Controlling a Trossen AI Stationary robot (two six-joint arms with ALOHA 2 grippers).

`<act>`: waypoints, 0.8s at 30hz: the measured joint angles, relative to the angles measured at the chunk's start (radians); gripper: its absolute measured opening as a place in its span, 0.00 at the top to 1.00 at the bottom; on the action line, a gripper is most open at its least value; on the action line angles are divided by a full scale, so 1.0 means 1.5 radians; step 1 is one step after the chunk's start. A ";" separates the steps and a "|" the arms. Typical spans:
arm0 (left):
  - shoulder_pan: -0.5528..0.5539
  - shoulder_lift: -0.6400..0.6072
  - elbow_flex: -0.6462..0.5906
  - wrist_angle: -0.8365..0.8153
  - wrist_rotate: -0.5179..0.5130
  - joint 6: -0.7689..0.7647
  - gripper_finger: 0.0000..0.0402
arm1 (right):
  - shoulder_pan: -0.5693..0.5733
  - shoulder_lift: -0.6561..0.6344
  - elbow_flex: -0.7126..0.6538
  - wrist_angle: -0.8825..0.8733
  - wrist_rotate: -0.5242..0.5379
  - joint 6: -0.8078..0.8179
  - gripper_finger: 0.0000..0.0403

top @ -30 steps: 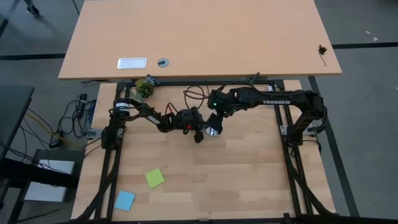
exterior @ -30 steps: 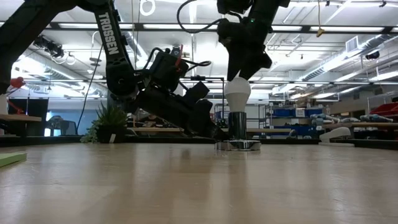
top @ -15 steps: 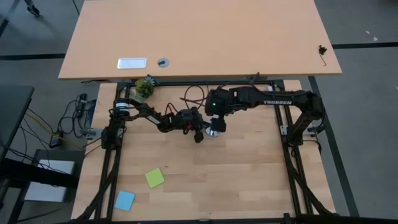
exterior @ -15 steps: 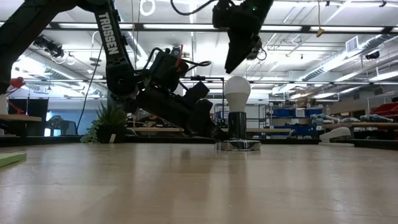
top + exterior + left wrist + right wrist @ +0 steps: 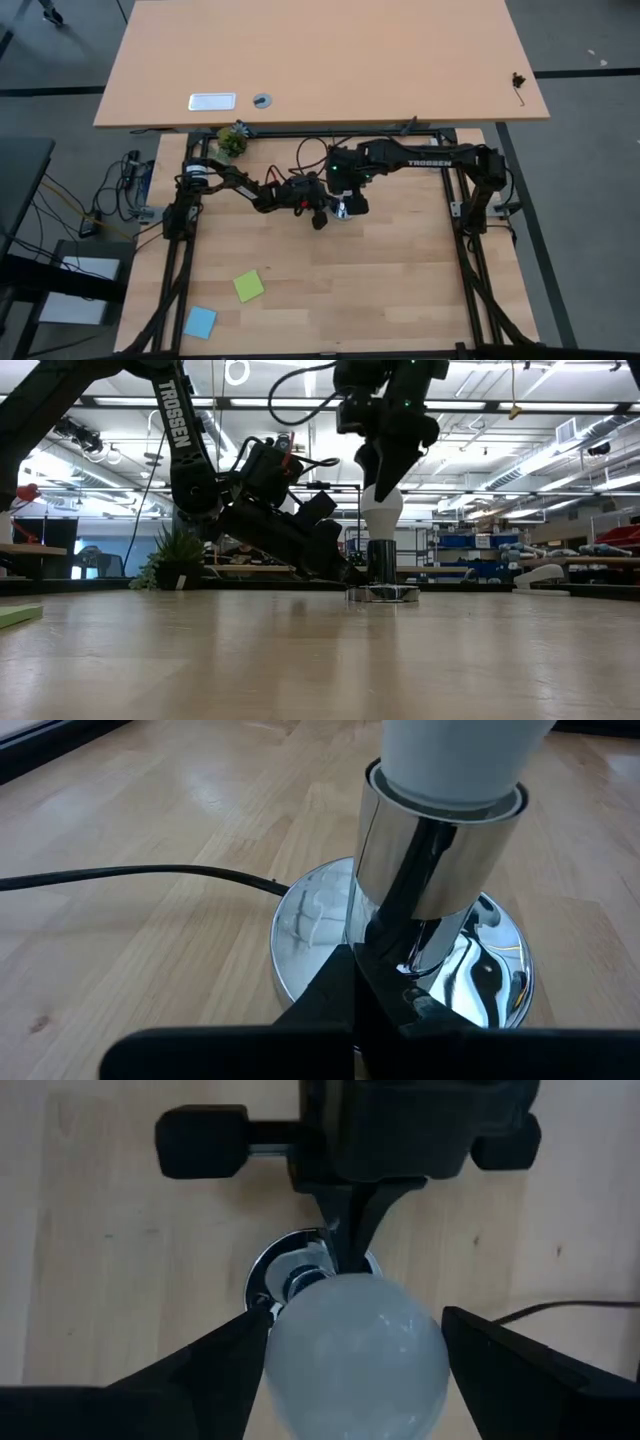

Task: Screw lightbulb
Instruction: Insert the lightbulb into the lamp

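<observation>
Bulb (image 5: 381, 512) stood in socket (image 5: 430, 850) near the tabletop's far edge; right fingers (image 5: 215, 1355) flanked it, left fingers (image 5: 345, 990) rested shut against the socket. Off-axis twisting risked cross-threading.

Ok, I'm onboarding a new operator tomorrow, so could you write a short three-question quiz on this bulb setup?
1. True or false: the lightbulb stands upright in the socket.
2. What does the left tool rest against? A) the socket B) the lightbulb
3. Fill in: the right tool sits directly ___ the lightbulb.

Key: 1 true; 2 A; 3 above.
</observation>
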 joint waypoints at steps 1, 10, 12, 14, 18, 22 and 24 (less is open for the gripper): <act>0.000 0.000 0.000 0.000 0.000 0.000 1.00 | 0.001 0.001 0.000 -0.002 0.000 0.008 0.25; 0.000 0.000 0.000 0.000 0.000 0.002 1.00 | 0.000 0.010 0.003 -0.004 0.027 0.322 0.32; 0.000 0.000 0.000 0.000 0.000 0.002 1.00 | 0.000 0.010 0.002 -0.007 0.032 0.410 0.31; 0.000 0.000 0.000 0.000 0.000 0.002 1.00 | 0.000 0.010 0.002 -0.006 0.031 0.454 0.29; 0.000 0.000 0.000 0.000 0.000 0.002 1.00 | 0.003 0.009 0.000 -0.005 0.022 0.445 0.24; 0.000 0.000 0.000 0.000 0.000 0.002 1.00 | 0.005 -0.008 -0.002 0.000 0.019 0.412 0.19; 0.000 0.000 0.000 0.000 0.000 0.002 1.00 | 0.005 -0.021 -0.002 0.005 0.021 0.379 0.17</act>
